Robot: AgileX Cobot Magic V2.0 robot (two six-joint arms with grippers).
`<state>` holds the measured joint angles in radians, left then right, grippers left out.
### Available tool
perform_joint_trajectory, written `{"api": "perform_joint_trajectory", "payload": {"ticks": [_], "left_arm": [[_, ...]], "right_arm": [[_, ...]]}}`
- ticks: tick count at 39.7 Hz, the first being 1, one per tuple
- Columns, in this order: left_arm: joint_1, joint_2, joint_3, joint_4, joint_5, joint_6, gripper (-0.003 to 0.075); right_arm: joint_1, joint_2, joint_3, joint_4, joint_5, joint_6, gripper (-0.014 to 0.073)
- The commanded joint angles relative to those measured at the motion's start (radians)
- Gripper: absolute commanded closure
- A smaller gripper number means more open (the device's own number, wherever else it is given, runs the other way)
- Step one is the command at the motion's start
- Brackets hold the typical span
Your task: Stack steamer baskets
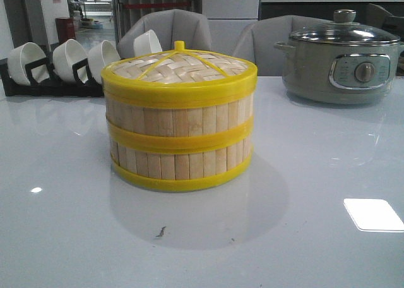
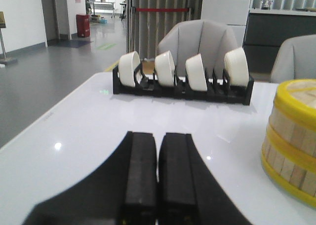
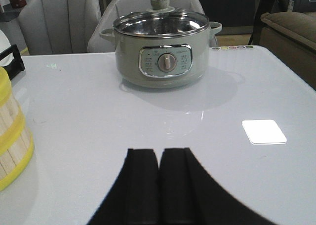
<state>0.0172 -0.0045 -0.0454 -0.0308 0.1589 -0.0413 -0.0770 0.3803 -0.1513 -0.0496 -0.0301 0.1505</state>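
Seemingly done: 2 steamer baskets (image 1: 179, 146) stacked, lid (image 1: 180, 67) on; left gripper (image 2: 158, 170) and right gripper (image 3: 159, 178), both clenched empty beside the stack, should stay clear

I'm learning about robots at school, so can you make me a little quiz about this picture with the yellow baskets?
1. True or false: the woven lid sits on top of the stacked steamer baskets.
2. How many white bowls stand in the black rack? A) two B) four C) six
3. Fill in: the left end effector and the right end effector are both ____, holding nothing.

Key
1. True.
2. B, four.
3. Shut. Each hovers over the white table, apart from the baskets; the electric pot lies ahead of the right one.
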Motion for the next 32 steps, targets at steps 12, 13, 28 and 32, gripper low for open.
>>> {"api": "perform_joint_trajectory", "payload": {"ticks": [12, 13, 28, 32], "left_arm": [[0.001, -0.016, 0.054, -0.014, -0.144, -0.01, 0.0636], [0.001, -0.016, 0.054, -0.014, -0.144, -0.01, 0.0636], [0.001, -0.011, 0.054, -0.032, -0.142, -0.01, 0.0636], [0.001, -0.007, 0.054, -0.057, -0.139, -0.012, 0.0636]], "right_arm": [[-0.008, 0.002, -0.029, -0.015, -0.085, -0.012, 0.0553], [-0.008, 0.002, -0.029, -0.015, -0.085, -0.012, 0.0553], [-0.008, 0.002, -0.029, -0.015, -0.085, -0.012, 0.0553], [-0.008, 0.002, -0.029, -0.015, -0.085, -0.012, 0.0553]]}}
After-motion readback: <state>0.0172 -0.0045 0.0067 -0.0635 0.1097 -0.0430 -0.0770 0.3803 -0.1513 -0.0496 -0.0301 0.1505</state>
